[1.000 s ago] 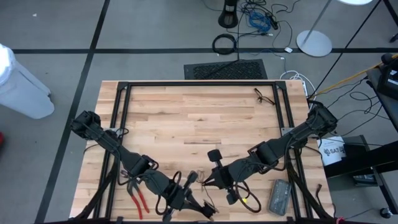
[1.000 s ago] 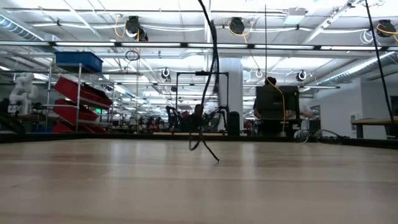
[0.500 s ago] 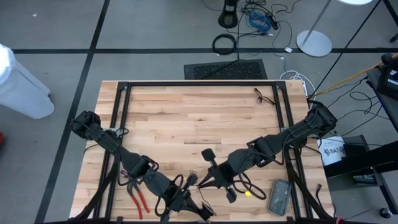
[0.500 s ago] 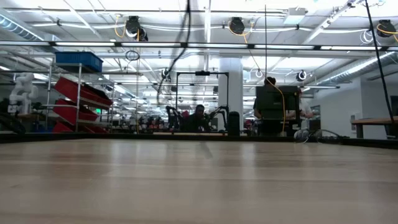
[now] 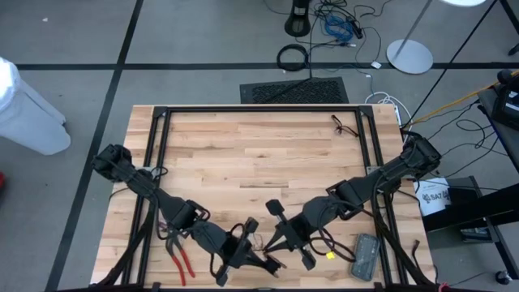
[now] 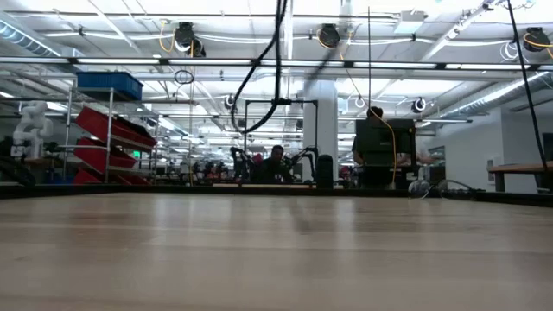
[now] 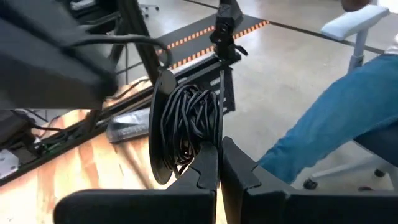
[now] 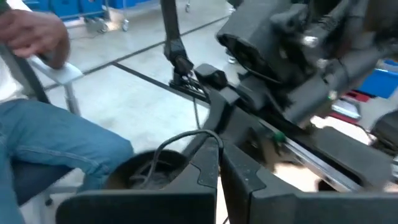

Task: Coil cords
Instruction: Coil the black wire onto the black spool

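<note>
The thin black cord is wound in a bundle against a dark round puck, which shows edge-on in the left wrist view. My left gripper is shut at the bundle, near the table's near edge. My right gripper is close to its right, shut on a loose strand. The right wrist view shows the puck just beyond its fingers. In the low view a slack loop of the cord hangs high above the table. My left gripper pinches the thin rim of the puck between its two fingertips. The puck and the bundle stand on edge beyond the fingers, lifted clear of the table. My right gripper pinches a single thin strand between its fingertips. The strand arcs away slack toward the puck and is clear of the table.
Red-handled pliers lie by the left arm at the near edge. A grey flat device lies at the near right, and a small yellow tag is on the right arm's cable. Dark glasses lie at the far right. A seated person's leg shows beyond the table.
The cord's hanging end, which touched the table a second ago, has been drawn up clear. Only a slack loop now shows high in the low view. Both grippers have stayed shut and close together near the near edge.
</note>
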`<state>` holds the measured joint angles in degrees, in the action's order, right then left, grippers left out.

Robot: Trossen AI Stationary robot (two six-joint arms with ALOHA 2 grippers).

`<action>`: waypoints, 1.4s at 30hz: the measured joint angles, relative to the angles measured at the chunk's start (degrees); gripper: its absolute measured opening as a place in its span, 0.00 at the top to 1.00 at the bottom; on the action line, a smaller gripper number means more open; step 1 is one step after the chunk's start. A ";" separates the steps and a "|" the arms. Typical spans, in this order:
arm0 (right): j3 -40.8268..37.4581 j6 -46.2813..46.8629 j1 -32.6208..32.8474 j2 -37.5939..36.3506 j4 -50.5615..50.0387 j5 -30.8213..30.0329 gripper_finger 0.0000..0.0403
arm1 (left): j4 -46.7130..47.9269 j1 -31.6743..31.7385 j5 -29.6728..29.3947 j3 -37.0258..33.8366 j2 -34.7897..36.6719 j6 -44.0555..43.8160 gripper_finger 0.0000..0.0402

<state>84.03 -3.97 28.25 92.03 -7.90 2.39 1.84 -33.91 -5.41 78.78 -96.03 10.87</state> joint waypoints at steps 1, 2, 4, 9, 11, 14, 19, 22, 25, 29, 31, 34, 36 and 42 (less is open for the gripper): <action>0.00 0.23 -0.04 0.00 0.05 0.73 1.00 | -0.18 0.27 0.00 0.00 0.00 -0.04 0.99; 0.00 0.30 -0.04 0.02 0.04 0.83 1.00 | -0.17 0.53 -0.03 0.00 0.00 -0.06 0.99; 0.00 0.37 -0.13 0.00 -0.13 0.77 1.00 | -0.12 1.04 -0.03 0.00 0.00 -0.58 0.99; 0.88 0.37 -0.13 0.03 -1.46 0.76 1.00 | -0.02 2.16 -0.03 0.00 0.00 -2.95 0.99; 2.43 0.16 -0.14 0.04 -2.27 0.76 1.00 | -0.07 2.47 0.16 0.02 -0.22 -3.06 0.99; 4.77 -0.82 -0.41 -0.02 -4.12 0.79 1.00 | 0.21 2.53 0.42 0.05 -0.72 -3.07 0.99; 8.14 -1.34 -0.70 -0.03 -8.25 0.81 1.00 | -0.12 2.77 0.77 0.07 -1.60 -3.09 0.99; 8.15 -0.35 -1.04 0.02 -9.67 0.77 1.00 | -0.17 2.77 0.87 0.07 -1.69 -3.08 0.99; 8.15 1.11 -1.50 0.06 -12.57 0.60 1.00 | -0.80 2.49 0.89 0.07 -1.73 -3.06 0.99; 8.08 1.80 -2.00 0.86 -14.77 0.74 1.00 | -3.13 1.81 0.98 0.07 -1.73 -2.19 0.99; 8.07 1.80 -2.28 0.96 -14.55 0.89 1.00 | -3.96 1.26 1.11 0.07 -1.73 -1.25 0.99; 8.07 1.84 -2.36 0.96 -15.08 1.03 1.00 | -4.82 0.72 1.13 0.07 -1.73 0.01 0.99; 8.07 1.78 -2.36 0.98 -15.20 1.01 0.99 | -4.82 0.40 1.13 0.07 -1.73 0.26 0.99; 8.07 2.45 -3.68 0.70 -15.12 1.14 0.90 | -6.33 0.39 1.13 0.05 -1.73 1.52 0.99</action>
<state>92.09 -1.52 24.56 92.73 -23.03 3.53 -4.49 -33.52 -4.27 78.83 -97.76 12.40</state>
